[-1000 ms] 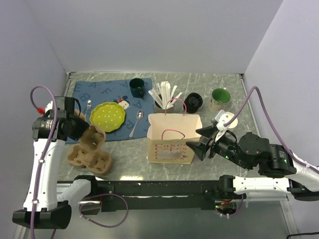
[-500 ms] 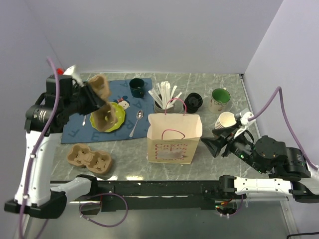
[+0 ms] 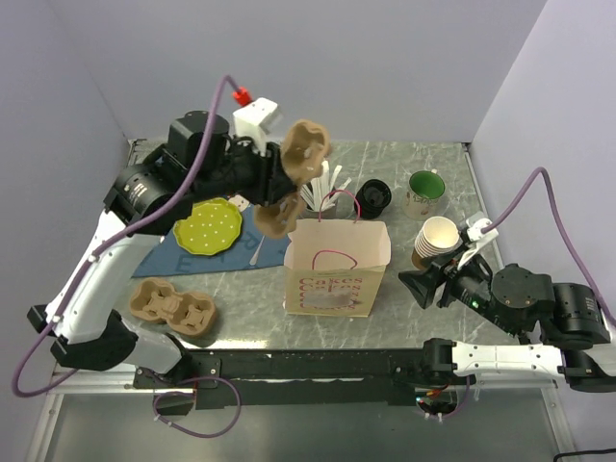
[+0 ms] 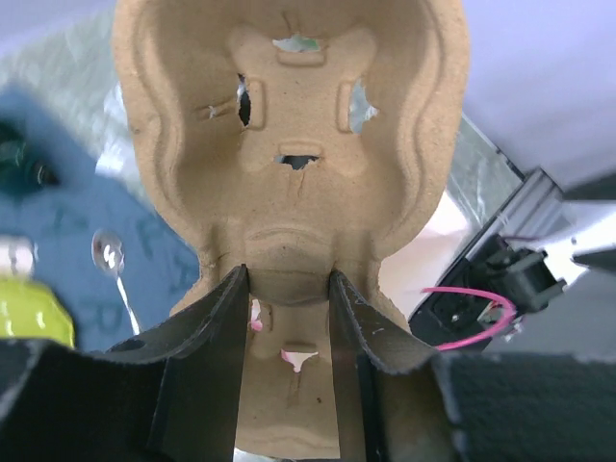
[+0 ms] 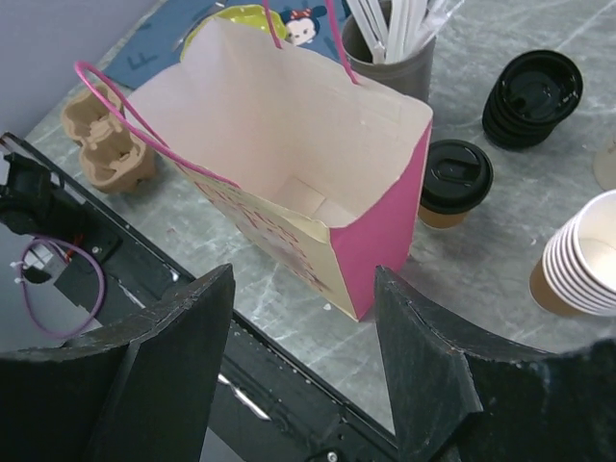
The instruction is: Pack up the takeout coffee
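Observation:
The takeout coffee (image 5: pixel 457 178), a small tan cup with a black lid, stands just behind the paper bag (image 5: pixel 385 221); the top view does not show it. My left gripper (image 3: pixel 279 183) (image 4: pixel 287 279) is shut on a tan cardboard cup carrier (image 3: pixel 306 154) (image 4: pixel 289 125), held tilted in the air above the back of the bag (image 3: pixel 332 279). My right gripper (image 3: pixel 423 284) (image 5: pixel 303 272) is open and holds nothing, up in the air to the right of the bag. The bag stands upright with its mouth open.
A stack of lidless paper cups (image 3: pixel 436 241) (image 5: pixel 587 255) stands right of the bag. Behind it are a stack of black lids (image 3: pixel 373 197) (image 5: pixel 532 96), a green mug (image 3: pixel 424 191) and a holder of stirrers (image 3: pixel 318 192). Another carrier (image 3: pixel 173 306) lies front left, near a green plate (image 3: pixel 207 226).
The left arm has lifted the carrier from the left side of the table and swung it up and right, over the bag. The right gripper drew back a little to the right.

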`<state>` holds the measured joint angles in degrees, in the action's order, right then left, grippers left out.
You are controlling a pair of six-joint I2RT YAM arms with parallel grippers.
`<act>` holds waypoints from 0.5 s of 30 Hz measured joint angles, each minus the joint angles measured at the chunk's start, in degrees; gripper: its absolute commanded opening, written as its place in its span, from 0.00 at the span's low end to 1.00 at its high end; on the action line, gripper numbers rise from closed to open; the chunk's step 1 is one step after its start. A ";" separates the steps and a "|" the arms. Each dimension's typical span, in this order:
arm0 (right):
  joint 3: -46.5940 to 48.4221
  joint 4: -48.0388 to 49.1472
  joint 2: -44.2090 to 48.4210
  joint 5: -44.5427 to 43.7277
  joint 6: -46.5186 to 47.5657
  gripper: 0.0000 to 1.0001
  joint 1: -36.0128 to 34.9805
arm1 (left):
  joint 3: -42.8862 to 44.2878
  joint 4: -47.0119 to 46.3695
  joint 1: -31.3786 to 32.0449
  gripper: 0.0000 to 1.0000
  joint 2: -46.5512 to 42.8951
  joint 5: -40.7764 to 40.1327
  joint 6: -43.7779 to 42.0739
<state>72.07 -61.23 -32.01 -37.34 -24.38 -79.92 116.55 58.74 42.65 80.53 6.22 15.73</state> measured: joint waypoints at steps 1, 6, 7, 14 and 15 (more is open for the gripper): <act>0.07 -0.50 0.04 -0.11 -0.22 0.67 0.00 | 0.94 -0.57 1.73 0.02 0.52 -0.04 -1.68; 1.07 -3.13 0.28 -1.75 -1.11 0.67 0.00 | 2.08 -2.91 7.74 0.05 1.22 -0.11 -8.98; 1.49 -3.58 0.26 -2.12 -1.33 0.67 0.00 | 2.01 -3.21 8.68 0.06 1.27 -0.09 -10.40; 4.57 -4.33 0.04 -4.13 -1.27 0.67 0.00 | -2.60 -7.13 11.63 0.09 1.05 0.17 -18.80; 4.79 -4.33 -0.09 -4.26 -1.25 0.67 0.00 | -3.69 -7.67 11.67 0.11 1.01 0.15 -19.74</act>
<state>76.86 -65.56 -32.10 -41.60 -25.63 -79.92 112.86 51.07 54.33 81.54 6.37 -4.01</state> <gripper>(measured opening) 0.673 0.395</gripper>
